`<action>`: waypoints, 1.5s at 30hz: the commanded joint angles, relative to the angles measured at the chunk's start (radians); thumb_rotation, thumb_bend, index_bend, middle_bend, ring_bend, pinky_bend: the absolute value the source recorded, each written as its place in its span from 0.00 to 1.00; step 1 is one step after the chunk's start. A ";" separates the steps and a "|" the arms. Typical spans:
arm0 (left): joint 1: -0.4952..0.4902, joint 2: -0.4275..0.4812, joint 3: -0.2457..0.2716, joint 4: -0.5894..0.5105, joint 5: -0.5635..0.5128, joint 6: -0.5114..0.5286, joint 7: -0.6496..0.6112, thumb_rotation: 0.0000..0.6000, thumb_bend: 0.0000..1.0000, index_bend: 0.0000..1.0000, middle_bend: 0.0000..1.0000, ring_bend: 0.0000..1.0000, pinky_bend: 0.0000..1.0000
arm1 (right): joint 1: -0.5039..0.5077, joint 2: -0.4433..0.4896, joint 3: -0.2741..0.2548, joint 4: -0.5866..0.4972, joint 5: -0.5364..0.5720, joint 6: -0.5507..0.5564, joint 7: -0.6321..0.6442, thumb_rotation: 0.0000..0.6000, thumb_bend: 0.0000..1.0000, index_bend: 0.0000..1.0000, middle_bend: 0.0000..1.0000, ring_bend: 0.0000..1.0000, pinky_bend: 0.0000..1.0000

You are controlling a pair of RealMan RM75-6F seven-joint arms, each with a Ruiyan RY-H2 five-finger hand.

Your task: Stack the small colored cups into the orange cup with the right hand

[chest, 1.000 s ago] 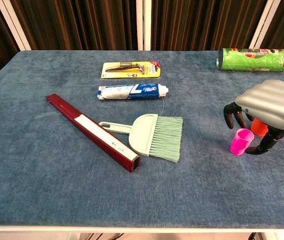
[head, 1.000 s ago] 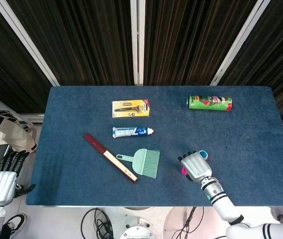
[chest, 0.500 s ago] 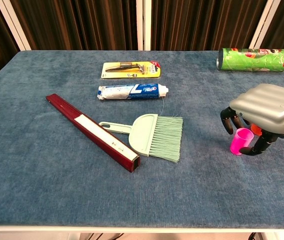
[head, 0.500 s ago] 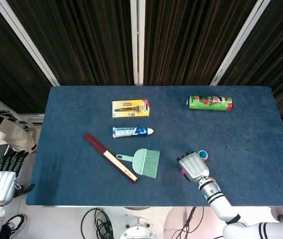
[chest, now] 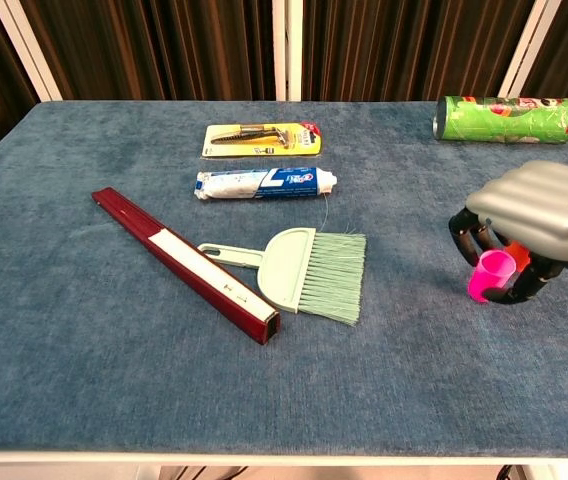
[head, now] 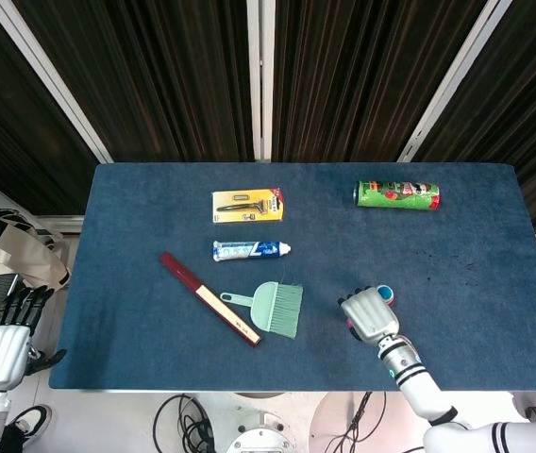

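My right hand (chest: 536, 212) hovers over the near right of the table and pinches a small pink cup (chest: 491, 276), which is tilted and just off the cloth. Right behind the pink cup, a sliver of the orange cup (chest: 521, 258) shows under the palm. In the head view the right hand (head: 370, 316) covers most of the pink cup. The orange cup (head: 385, 295) stands at its far right side, and only a pink edge (head: 350, 327) shows on the left. My left hand (head: 4, 344) hangs beside the table's left edge, fingers apart and holding nothing.
A green brush (chest: 309, 268) and a dark red folded fan (chest: 184, 262) lie left of the right hand. Toothpaste (chest: 264, 182) and a razor pack (chest: 261, 139) lie further back. A green chips can (chest: 509, 118) lies at the far right.
The pink cup stood on the cloth before; now the right hand's fingers have closed on it and raised it slightly, tilted. The hand shifted a little right. The left hand has not moved.
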 commanded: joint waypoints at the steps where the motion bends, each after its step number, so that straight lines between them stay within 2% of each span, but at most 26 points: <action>1: 0.000 0.001 0.000 -0.002 0.000 0.001 0.001 1.00 0.11 0.10 0.06 0.00 0.01 | -0.007 0.030 0.016 -0.027 -0.019 0.025 0.025 1.00 0.21 0.56 0.56 0.48 0.57; 8: -0.003 0.000 0.000 -0.006 0.002 -0.003 0.008 1.00 0.11 0.10 0.06 0.00 0.00 | -0.037 0.135 0.072 -0.084 -0.040 0.086 0.134 1.00 0.21 0.57 0.57 0.48 0.57; 14: -0.004 0.001 -0.001 -0.009 0.002 -0.005 0.013 1.00 0.11 0.10 0.06 0.00 0.01 | -0.058 0.179 0.083 -0.069 -0.033 0.084 0.208 1.00 0.21 0.57 0.57 0.48 0.57; 21: -0.008 0.001 -0.001 -0.011 0.002 -0.010 0.020 1.00 0.11 0.10 0.06 0.00 0.01 | -0.062 0.164 0.081 -0.018 -0.023 0.057 0.238 1.00 0.21 0.57 0.57 0.48 0.57; 37: -0.011 0.005 -0.003 -0.016 -0.002 -0.016 0.021 1.00 0.11 0.10 0.06 0.00 0.01 | -0.045 0.131 0.086 0.037 0.030 0.010 0.209 1.00 0.19 0.57 0.56 0.48 0.57; 40: -0.011 0.006 -0.003 -0.018 -0.001 -0.015 0.022 1.00 0.11 0.10 0.06 0.00 0.01 | -0.039 0.137 0.081 0.034 0.041 -0.011 0.208 1.00 0.13 0.52 0.54 0.48 0.57; 45: -0.010 0.007 -0.001 -0.018 -0.002 -0.016 0.022 1.00 0.11 0.10 0.06 0.00 0.01 | -0.040 0.145 0.084 0.033 0.039 -0.006 0.214 1.00 0.07 0.35 0.40 0.47 0.58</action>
